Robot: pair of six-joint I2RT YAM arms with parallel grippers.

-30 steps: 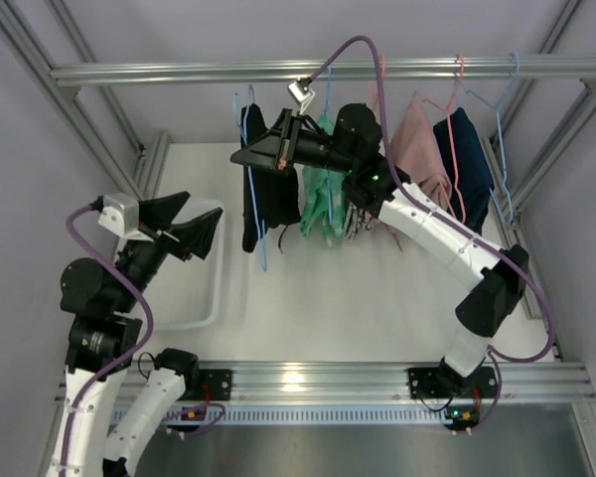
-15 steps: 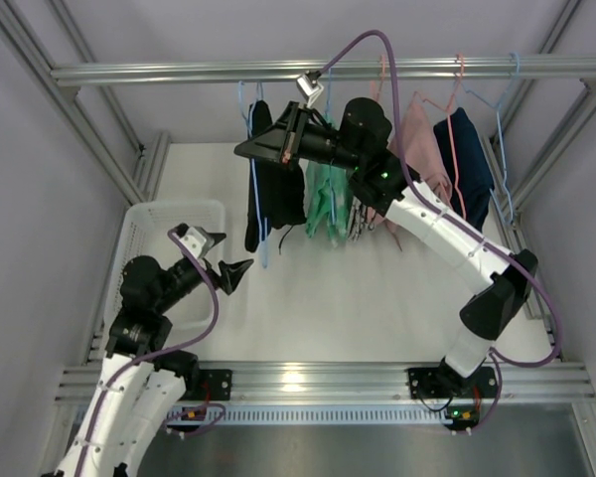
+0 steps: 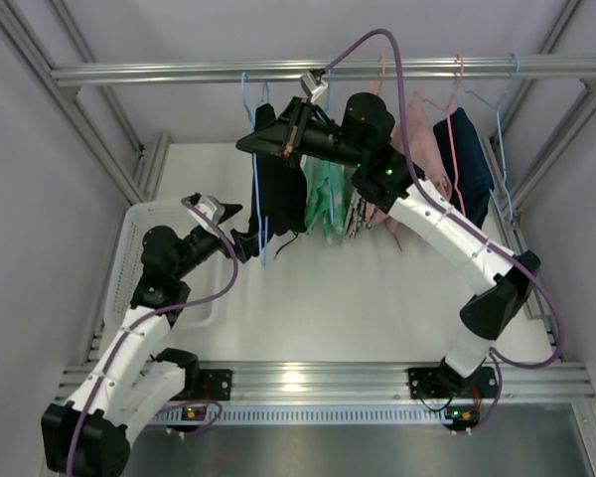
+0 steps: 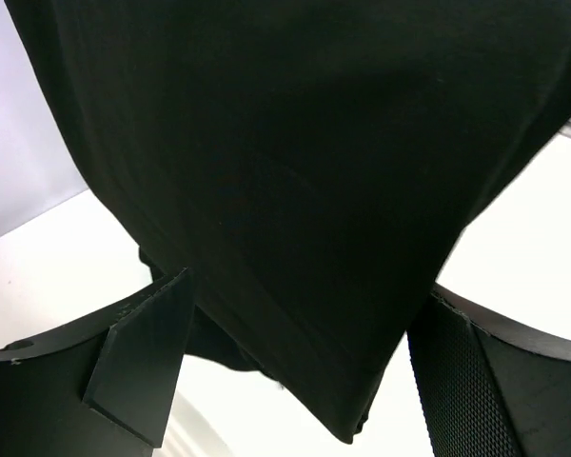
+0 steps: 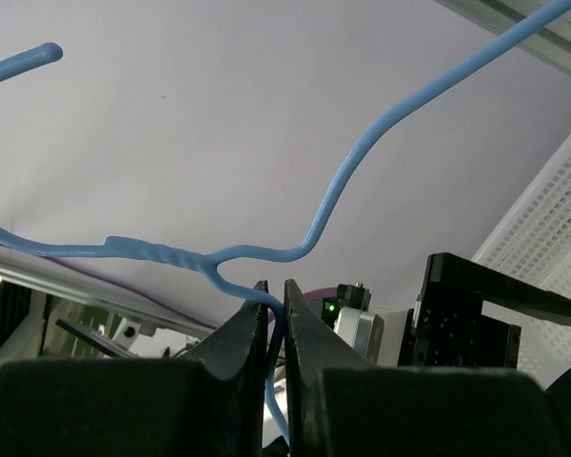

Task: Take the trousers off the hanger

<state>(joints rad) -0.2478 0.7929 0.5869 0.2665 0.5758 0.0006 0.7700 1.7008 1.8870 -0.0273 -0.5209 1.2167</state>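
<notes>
Trousers (image 4: 295, 181) hang inside my spread left end effector (image 4: 300, 324); I'd squeeze and pull down, right end effector (image 5: 276, 309) pinching the hanger (image 5: 362, 162).

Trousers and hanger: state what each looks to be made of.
Trousers: black cloth with a matte finish. It hangs limp in soft folds and shows no shine; the weave is too dark to tell. Hanger: thin wire, probably metal under a smooth light blue coating, judging by the twisted neck.
</notes>
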